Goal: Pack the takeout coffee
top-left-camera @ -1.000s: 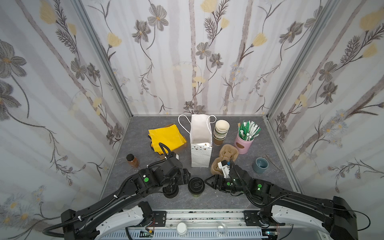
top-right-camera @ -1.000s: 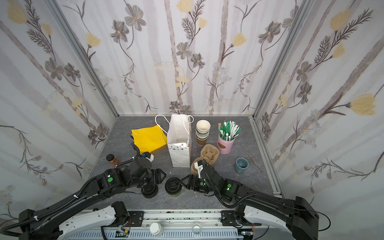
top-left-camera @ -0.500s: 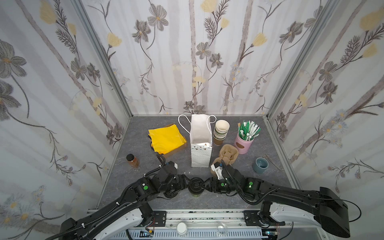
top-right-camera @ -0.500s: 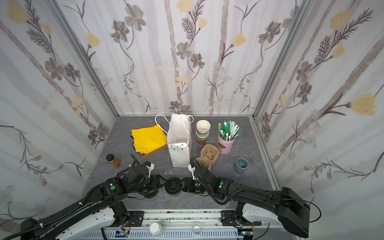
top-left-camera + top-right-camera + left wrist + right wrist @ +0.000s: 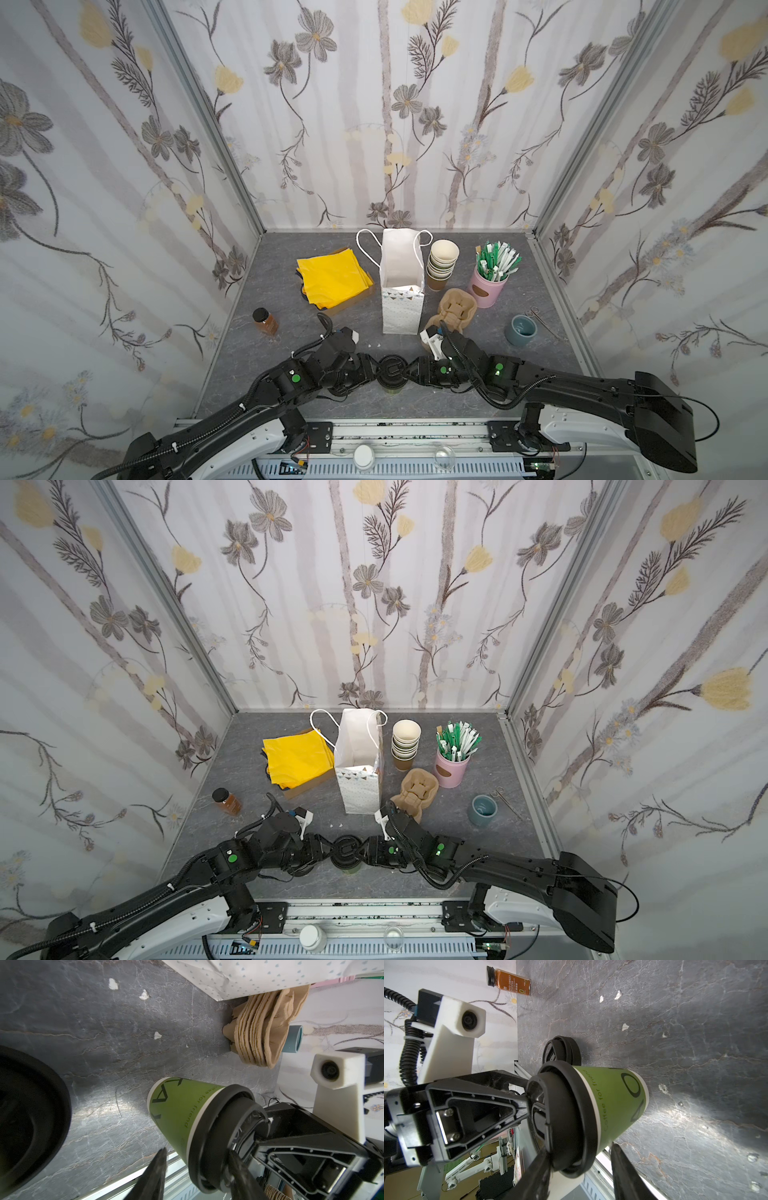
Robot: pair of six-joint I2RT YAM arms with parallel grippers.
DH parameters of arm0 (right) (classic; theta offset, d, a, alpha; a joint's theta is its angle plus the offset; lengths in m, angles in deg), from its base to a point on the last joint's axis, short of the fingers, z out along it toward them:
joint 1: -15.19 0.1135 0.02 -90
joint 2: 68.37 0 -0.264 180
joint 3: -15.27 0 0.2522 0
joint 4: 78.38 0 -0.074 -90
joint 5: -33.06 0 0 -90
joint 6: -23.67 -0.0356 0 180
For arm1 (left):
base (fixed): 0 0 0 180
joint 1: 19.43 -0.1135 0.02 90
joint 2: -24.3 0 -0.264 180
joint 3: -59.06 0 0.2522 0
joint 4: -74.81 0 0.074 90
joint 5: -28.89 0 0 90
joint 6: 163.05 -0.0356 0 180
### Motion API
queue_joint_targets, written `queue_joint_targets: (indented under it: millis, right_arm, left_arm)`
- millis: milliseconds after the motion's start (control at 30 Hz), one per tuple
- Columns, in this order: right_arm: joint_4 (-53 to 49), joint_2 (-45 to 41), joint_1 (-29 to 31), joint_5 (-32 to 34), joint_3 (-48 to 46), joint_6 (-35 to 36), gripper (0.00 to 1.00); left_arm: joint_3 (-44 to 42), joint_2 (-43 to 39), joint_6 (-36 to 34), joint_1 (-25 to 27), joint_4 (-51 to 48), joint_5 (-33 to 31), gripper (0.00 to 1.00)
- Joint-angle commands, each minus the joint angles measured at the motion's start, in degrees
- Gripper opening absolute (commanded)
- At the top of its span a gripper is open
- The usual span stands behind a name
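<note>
Both arms have closed in from either side. The left gripper [image 5: 370,370] and right gripper [image 5: 415,368] now meet at the black plastic sip lid [image 5: 560,1113] of the small green paper takeout coffee cup [image 5: 176,1109], jaws narrowed astride it. You cannot tell whether either truly clamps. The cup stands upright on the grey stone-look tabletop [image 5: 291,345] near its front edge, well apart from the white paper bag [image 5: 401,309]. Packing is not yet begun.

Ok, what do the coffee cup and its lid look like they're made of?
The coffee cup looks like paper: matte green printed wall, white edge at the top. The lid seems moulded plastic: black, faint sheen, crisp stepped ridges.
</note>
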Motion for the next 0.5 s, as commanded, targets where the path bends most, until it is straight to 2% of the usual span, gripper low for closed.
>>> queue_joint_targets:
  millis: [0,333,467]
  right_arm:
    - [-1.59,0.27,0.1,1.0,-0.26,-0.29,0.47]
    - [-4.5,1.51,0.19,1.82,0.15,-0.03,0.46]
    - [-1.95,0.12,0.44,0.78,1.11,0.14,0.52]
  left_arm:
    - [-0.94,-0.29,0.56,-0.08,1.16,0.02,0.45]
    - [-3.54,-1.63,2.08,-0.07,1.08,0.16,0.4]
    - [-2.93,-1.94,1.76,-0.13,1.16,0.2,0.44]
